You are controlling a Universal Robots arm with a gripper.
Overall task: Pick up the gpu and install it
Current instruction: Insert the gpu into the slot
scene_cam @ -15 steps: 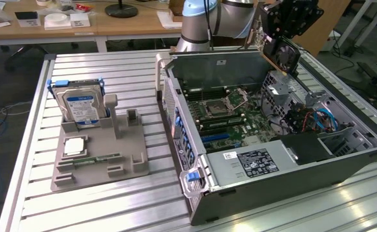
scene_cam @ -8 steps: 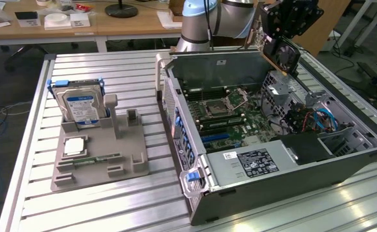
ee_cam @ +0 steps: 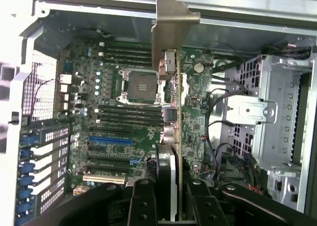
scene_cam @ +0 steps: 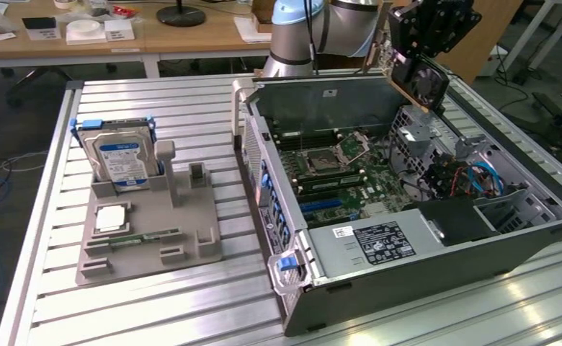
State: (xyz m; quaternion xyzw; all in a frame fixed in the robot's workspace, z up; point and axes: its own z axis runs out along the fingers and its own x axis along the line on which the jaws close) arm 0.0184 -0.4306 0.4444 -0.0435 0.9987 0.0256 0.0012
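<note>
Above the open computer case (scene_cam: 425, 277), the gripper (ee_cam: 172, 198) pinches the gpu (ee_cam: 171, 87) by one end, fingers pressed onto the card. Gpu hangs clear of the motherboard (ee_cam: 119, 112), seated in no slot. Pickup judged complete; installation judged outstanding.

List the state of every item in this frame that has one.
gpu: held in the air over the open case, not seated.
gripper: shut on the gpu.
computer case: lying on its side, panel off, motherboard exposed.
hard drive: standing upright in the gray holder.
memory stick: standing on its long edge in the holder.
</note>
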